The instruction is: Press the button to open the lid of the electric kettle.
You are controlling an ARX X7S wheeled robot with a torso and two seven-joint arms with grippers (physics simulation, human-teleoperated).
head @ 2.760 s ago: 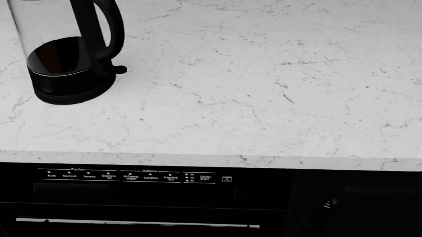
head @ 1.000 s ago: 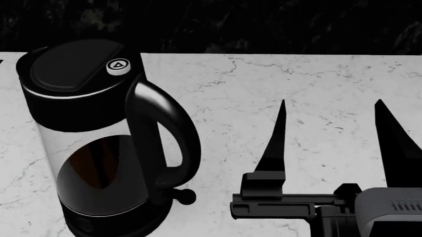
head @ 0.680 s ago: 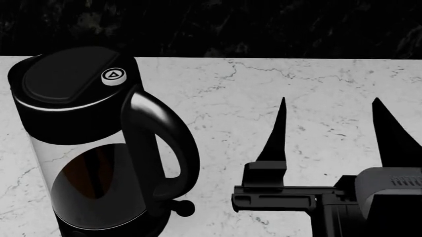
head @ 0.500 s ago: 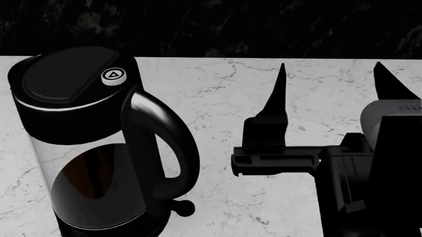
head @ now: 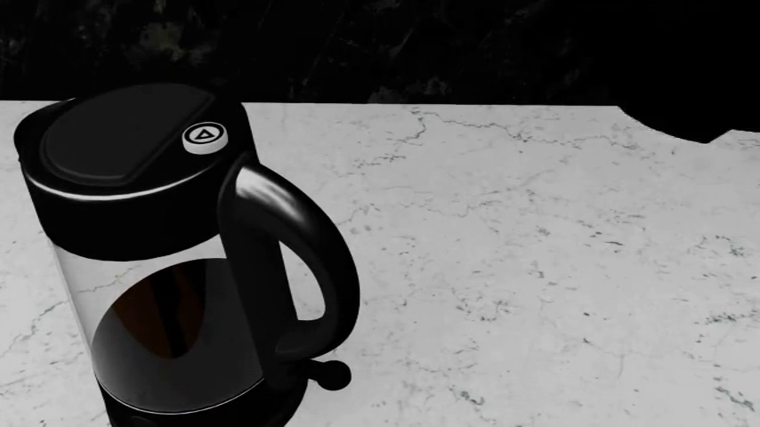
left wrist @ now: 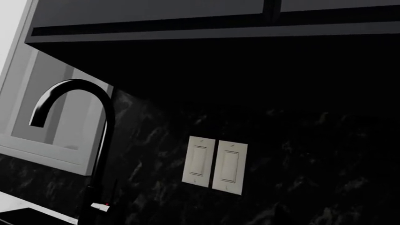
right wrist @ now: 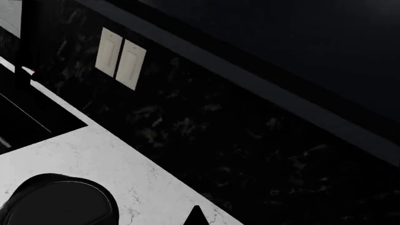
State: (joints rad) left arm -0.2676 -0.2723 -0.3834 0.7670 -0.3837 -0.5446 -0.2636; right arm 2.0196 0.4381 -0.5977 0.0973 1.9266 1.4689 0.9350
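Note:
The electric kettle (head: 178,329) stands at the left of the white marble counter, with a glass body, a black top band and a looped handle (head: 303,267). Its flat black lid (head: 113,133) lies closed. The round silver-ringed button (head: 205,135) with a triangle mark sits at the lid's handle side. Nothing touches it. In the right wrist view the lid (right wrist: 56,204) shows low down, with one black fingertip (right wrist: 196,216) of my right gripper over the counter beside it. The other fingertip is hidden. A dark shape (head: 700,120) shows at the head view's far right. My left gripper is out of view.
A small black ball-tipped lever (head: 333,374) sticks out at the kettle's base. A dark backsplash (head: 416,44) runs behind the counter, with two light switches (right wrist: 120,58). A black tap (left wrist: 93,140) and a dark sink (right wrist: 25,117) stand off to one side.
My right gripper, open over the counter right of the kettle, has risen and moved away, leaving the head view except for a dark shape at the far right. The kettle has not moved.

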